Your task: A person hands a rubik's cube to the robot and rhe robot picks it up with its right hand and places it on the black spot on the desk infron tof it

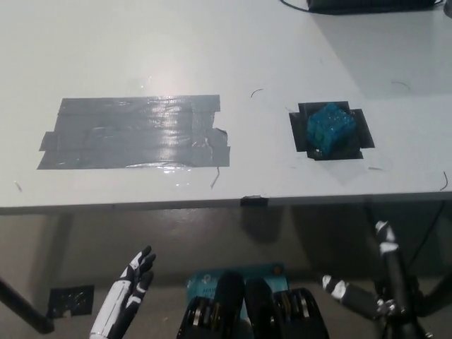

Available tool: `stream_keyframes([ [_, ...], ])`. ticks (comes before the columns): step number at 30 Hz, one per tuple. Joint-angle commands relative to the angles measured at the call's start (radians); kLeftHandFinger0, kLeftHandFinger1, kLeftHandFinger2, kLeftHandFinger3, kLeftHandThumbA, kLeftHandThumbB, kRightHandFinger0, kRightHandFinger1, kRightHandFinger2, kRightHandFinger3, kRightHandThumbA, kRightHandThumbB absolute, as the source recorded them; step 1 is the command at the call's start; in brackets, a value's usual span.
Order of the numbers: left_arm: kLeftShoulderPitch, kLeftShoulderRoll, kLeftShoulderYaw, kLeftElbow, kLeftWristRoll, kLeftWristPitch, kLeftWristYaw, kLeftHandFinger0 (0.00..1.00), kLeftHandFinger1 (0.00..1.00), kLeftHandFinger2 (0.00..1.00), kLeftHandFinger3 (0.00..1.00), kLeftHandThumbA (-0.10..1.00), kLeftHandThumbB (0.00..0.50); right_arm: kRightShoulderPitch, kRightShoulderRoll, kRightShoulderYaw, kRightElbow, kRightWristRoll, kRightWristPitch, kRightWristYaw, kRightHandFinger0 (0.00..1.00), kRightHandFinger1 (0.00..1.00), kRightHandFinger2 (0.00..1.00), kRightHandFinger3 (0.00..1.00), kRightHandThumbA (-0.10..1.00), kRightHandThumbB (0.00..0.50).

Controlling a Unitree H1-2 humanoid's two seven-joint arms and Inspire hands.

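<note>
The black right hand [378, 286] hangs low, below the desk [233, 42] edge, fingers spread and holding nothing. The white left hand [127, 300] rests below the desk too, fingers extended and apart. The blue rubik's cube [329, 129] sits on the black spot [300, 134], right of the wide grey tape patch [134, 132].
</note>
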State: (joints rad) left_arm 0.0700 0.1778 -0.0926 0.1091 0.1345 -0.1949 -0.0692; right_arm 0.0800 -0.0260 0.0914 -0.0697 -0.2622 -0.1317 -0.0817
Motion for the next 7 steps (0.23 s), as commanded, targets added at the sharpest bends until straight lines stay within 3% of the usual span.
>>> stream_keyframes([
  [1, 0.003, -0.009, 0.018, 0.004, -0.008, -0.091, 0.026, 1.0, 1.0, 1.0, 1.0, 1.0, 0.157, -0.03, -0.002, 0.015, 0.094, 0.095, -0.129, 0.043, 1.0, 1.0, 1.0, 1.0, 1.0, 0.246],
  [7, -0.006, -0.009, 0.025, 0.029, -0.002, -0.123, 0.036, 1.0, 1.0, 1.0, 1.0, 1.0, 0.17, -0.031, -0.018, 0.032, 0.132, 0.114, -0.095, 0.087, 1.0, 1.0, 1.0, 1.0, 1.0, 0.281],
])
